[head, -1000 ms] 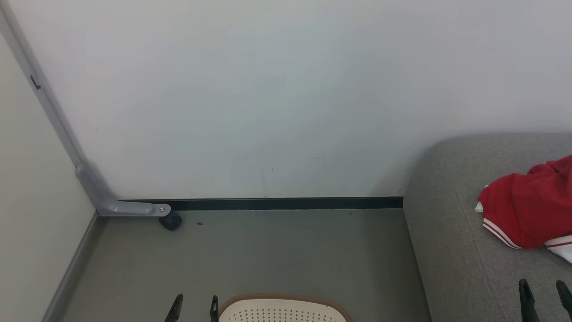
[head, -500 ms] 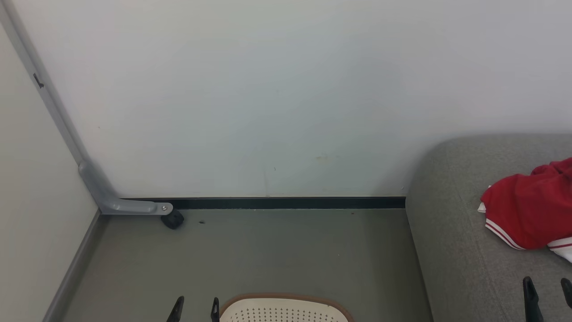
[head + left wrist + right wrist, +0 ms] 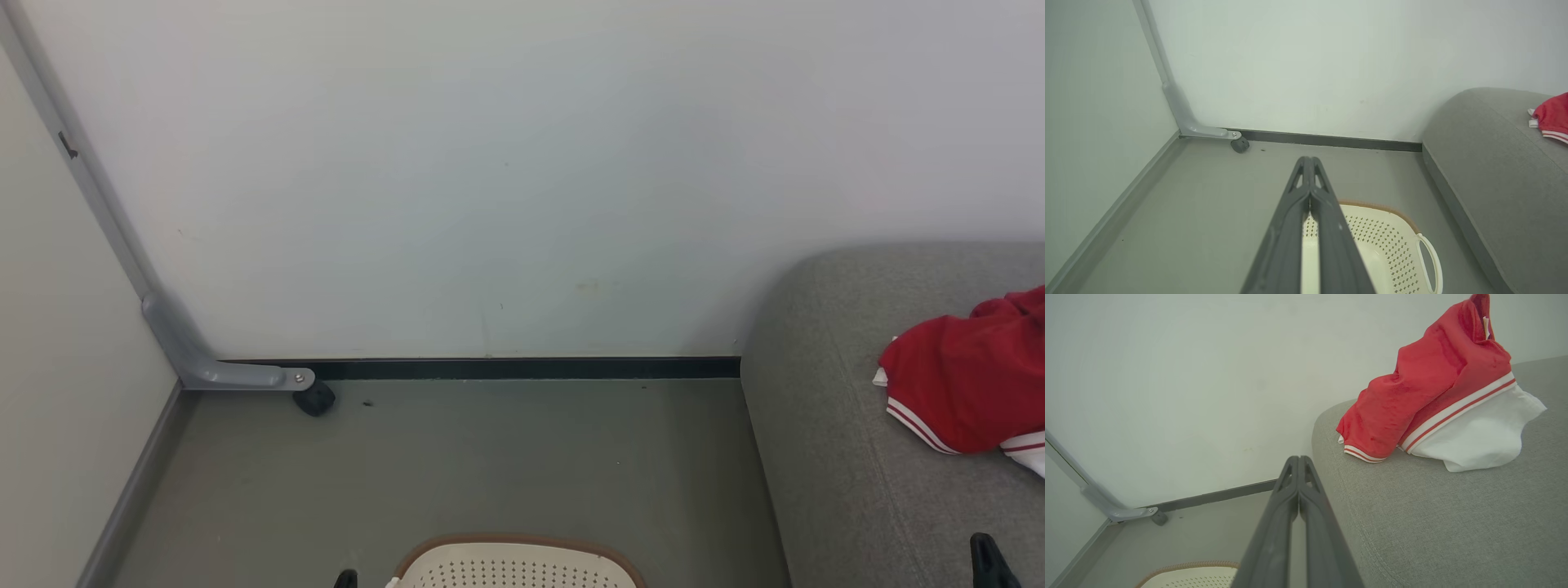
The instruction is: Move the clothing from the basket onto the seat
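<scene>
Left fingers (image 3: 1288,237) and right fingers (image 3: 1276,539) are each pressed flat together along their dark length and hold nothing, which suggests arms at rest rather than reaching. Biggest is the seat (image 3: 1433,522), a grey woven cushion with a rounded corner and a faint seam, its end set against the pale wall (image 3: 522,163). Off that end, low on the smooth grey floor (image 3: 490,457), stands the basket (image 3: 1372,241), cream plastic with perforated sides, a brown rim and a loop handle facing the seat; it probably sits there so each lift is short. What shows of its inside is bare, though the left fingers hide part of it. On the seat, back from its corner, lies the clothing (image 3: 1412,396): soft red cloth with striped white hems over white fabric, slumped in a peaked heap as limp cloth settles when let go. Farthest from the seat, a small black castor (image 3: 314,400) sits under a grey metal bracket (image 3: 237,376).
</scene>
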